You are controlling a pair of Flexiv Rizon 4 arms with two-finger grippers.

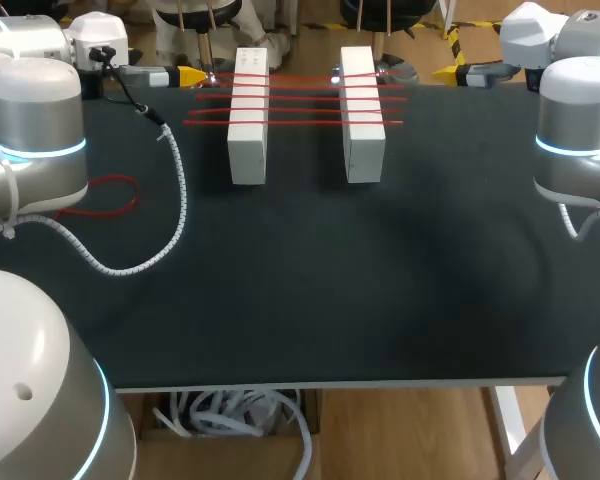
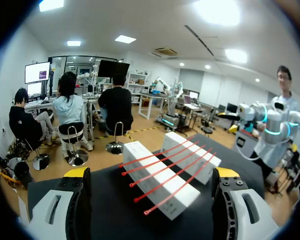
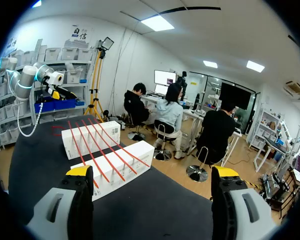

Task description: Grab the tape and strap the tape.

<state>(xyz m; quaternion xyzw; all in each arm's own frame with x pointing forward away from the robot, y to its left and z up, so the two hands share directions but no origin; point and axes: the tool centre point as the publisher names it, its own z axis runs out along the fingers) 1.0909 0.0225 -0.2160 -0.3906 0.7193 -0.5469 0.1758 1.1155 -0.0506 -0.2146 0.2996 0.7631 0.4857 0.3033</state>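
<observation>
Gripper (image 3: 152, 173) spread wide, red tapes (image 3: 103, 150) across two white boxes (image 3: 124, 169)

A loose red tape loop (image 1: 108, 197) by the counter's (image 1: 330, 300) left edge runs partly behind the left arm (image 1: 35, 120). A grey housing (image 1: 30, 390) covers the near left corner. The red strips' (image 1: 300, 100) ends stick out past the outer sides of both white boxes.

A robotics lab: the left arm (image 1: 35, 110) at 10 o'clock and the right arm (image 1: 580, 120) at 2 o'clock flank a black table (image 1: 330, 300) (a spiral-wrapped cable (image 1: 175, 190) trails across it). At 12 o'clock, red ties (image 1: 305, 100) lie across two white blocks (image 1: 248, 130).
</observation>
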